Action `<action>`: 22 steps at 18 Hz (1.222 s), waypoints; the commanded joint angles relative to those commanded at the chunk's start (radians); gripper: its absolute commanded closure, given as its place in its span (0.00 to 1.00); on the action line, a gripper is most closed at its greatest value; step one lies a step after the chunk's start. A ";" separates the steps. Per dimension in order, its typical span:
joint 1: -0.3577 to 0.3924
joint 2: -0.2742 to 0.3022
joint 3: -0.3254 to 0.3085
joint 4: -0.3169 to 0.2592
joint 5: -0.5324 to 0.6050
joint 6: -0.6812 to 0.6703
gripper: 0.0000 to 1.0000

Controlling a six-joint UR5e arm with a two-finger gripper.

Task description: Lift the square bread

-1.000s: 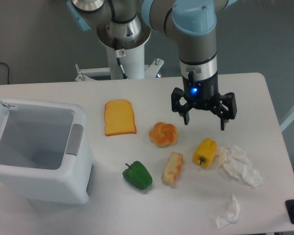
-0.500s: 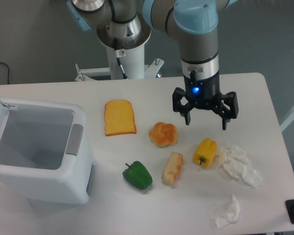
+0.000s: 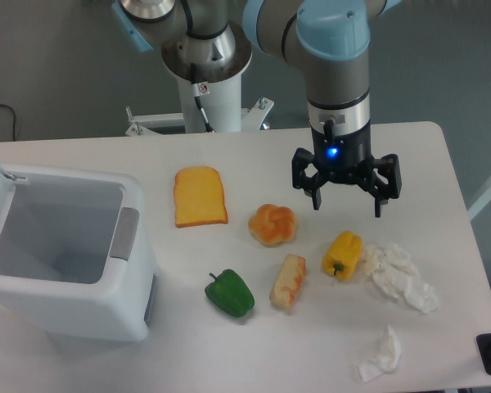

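The square bread [image 3: 288,281] is a small oblong block with pale faces and orange-red crust, lying on the white table [image 3: 106,155] between a green pepper [image 3: 229,294] and a yellow pepper [image 3: 343,255]. My gripper [image 3: 347,205] hangs open above the table, up and to the right of the bread, just above the yellow pepper. Nothing is between its black fingers [image 3: 315,194].
A flat orange toast slice [image 3: 200,196] and a round bun [image 3: 272,223] lie left of the gripper. A white open bin [image 3: 61,250] stands at the left. Crumpled tissues [image 3: 401,275] [image 3: 382,354] lie at the right, near the table's edge.
The gripper has drifted slightly to the right, staying open. The objects on the table have not moved.
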 joint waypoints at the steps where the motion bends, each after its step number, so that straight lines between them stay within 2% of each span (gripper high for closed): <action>1: 0.002 0.000 -0.006 0.000 -0.020 0.000 0.00; 8: 0.002 -0.023 -0.009 0.029 -0.045 -0.037 0.00; 22: -0.006 -0.026 -0.012 0.031 -0.071 -0.048 0.00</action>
